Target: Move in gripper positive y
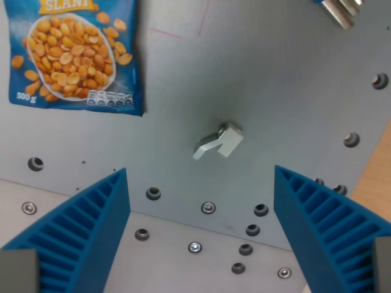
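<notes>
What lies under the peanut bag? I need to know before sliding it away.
The peanut bag lies flat on the grey metal plate. Bare plate shows around its lower and right edges. Whatever the bag covers, holes or screws, cannot be seen.

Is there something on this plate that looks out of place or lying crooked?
Nothing looks spilled or damaged. The small metal bracket lies loose and askew on the grey plate, between the open gripper fingers. The peanut bag lies flat, slightly tilted, at the wrist view's upper left, its top cut off by the frame.
</notes>
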Robot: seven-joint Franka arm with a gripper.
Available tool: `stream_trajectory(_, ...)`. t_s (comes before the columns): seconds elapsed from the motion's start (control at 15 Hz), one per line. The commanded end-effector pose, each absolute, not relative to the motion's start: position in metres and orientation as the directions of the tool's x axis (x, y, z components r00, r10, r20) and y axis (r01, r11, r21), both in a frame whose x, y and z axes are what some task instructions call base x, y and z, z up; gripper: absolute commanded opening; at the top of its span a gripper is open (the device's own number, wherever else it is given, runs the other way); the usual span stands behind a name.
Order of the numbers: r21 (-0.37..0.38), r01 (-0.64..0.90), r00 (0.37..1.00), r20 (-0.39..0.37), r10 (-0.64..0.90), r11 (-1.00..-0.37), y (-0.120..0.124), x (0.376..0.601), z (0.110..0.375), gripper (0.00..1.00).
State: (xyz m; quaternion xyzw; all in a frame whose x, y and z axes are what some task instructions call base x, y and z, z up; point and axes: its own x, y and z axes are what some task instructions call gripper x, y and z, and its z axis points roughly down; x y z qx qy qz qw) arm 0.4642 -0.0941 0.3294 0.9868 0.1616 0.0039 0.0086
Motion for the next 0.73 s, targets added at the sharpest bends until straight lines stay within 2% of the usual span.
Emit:
stream_trajectory(0.07,0.000,0.335,0.942,-0.006,0.335,-0.942,-0.110,0.474,0.332,1.00)
stream_trajectory(0.73,0.000,0.335,0.942,-0.006,0.335,-0.942,-0.157,0.490,0.332,1.00)
